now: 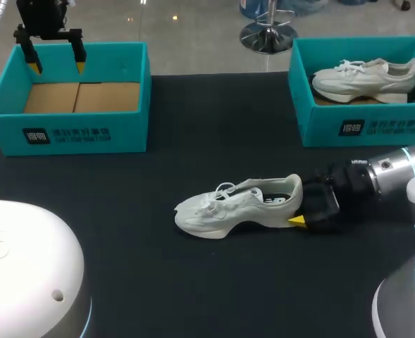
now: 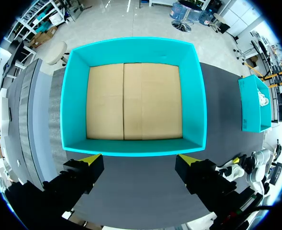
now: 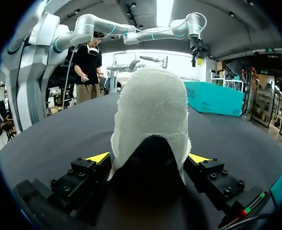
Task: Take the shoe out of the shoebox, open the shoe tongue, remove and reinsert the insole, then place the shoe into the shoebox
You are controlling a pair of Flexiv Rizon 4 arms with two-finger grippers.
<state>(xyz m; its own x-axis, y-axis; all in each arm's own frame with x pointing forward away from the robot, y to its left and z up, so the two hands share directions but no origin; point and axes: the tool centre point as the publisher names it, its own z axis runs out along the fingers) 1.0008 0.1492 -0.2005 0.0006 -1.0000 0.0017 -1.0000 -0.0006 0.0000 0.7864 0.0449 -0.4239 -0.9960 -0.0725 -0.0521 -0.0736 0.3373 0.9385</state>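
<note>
A white shoe (image 1: 239,205) lies on its sole in the middle of the black table, toe to the left. My right gripper (image 1: 302,210) stands open at its heel. In the right wrist view the heel (image 3: 150,115) fills the gap between the yellow-tipped fingers (image 3: 98,157) of that gripper (image 3: 148,158). An empty teal shoebox (image 1: 70,130) with a cardboard floor sits at the back left. My left gripper (image 1: 53,56) hangs open above it. In the left wrist view this box (image 2: 133,48) lies ahead of the open left gripper (image 2: 140,160).
A second teal shoebox (image 1: 355,127) at the back right holds another white shoe (image 1: 366,79). Bare black table (image 1: 122,183) stretches between the boxes and in front of the shoe. White robot housings (image 1: 24,267) fill the near left and right corners.
</note>
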